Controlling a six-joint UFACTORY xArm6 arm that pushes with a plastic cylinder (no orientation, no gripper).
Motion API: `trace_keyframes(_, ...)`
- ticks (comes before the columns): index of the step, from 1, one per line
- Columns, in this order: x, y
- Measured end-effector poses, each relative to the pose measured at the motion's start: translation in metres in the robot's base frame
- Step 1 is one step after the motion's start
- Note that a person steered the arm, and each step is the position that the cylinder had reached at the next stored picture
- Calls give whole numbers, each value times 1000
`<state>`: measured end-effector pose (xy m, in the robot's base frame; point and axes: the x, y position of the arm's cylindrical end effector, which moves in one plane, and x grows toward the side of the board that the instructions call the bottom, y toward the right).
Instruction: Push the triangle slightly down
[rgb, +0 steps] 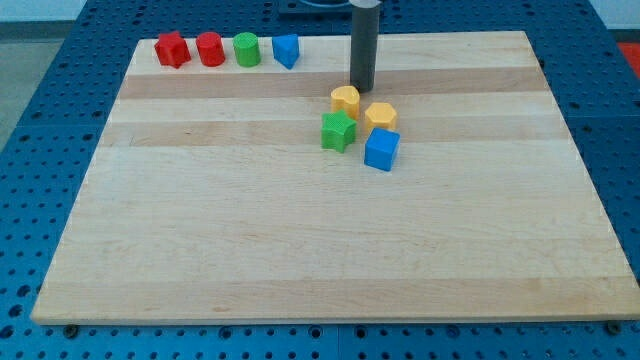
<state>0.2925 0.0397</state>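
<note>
- Light wooden board of glued planks fills most of the view, resting on a blue perforated table surface that shows around its edges
- Straight dark rod enters from the view's top, standing upright over the upper middle of the board; my tip sits just behind the yellow rounded block, very near it, contact not determinable
- The rod carries no jaws and has hold of nothing
- Blue cube lies at the lower right of the central cluster, touching or nearly touching the yellow hexagonal block above it
- Green star-shaped block lies at the cluster's left, just below the yellow rounded block
- Yellow hexagonal block lies at the cluster's right, between the rounded block and the cube
- Yellow rounded block, exact shape unclear, tops the cluster
- Row along the board's top left edge, left to right: red star-shaped block, red cylinder, green cylinder, blue triangular block
- The blue triangular block, the task's thing, ends that row at its right, well apart from my tip and to its upper left
</note>
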Motion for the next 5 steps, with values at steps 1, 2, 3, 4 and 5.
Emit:
trace_keyframes(1, -35, 0)
trace_keyframes(2, -68, -1)
trace_keyframes(3, -86, -19)
trace_keyframes(4, -98, -40)
trace_keyframes(5, -99, -59)
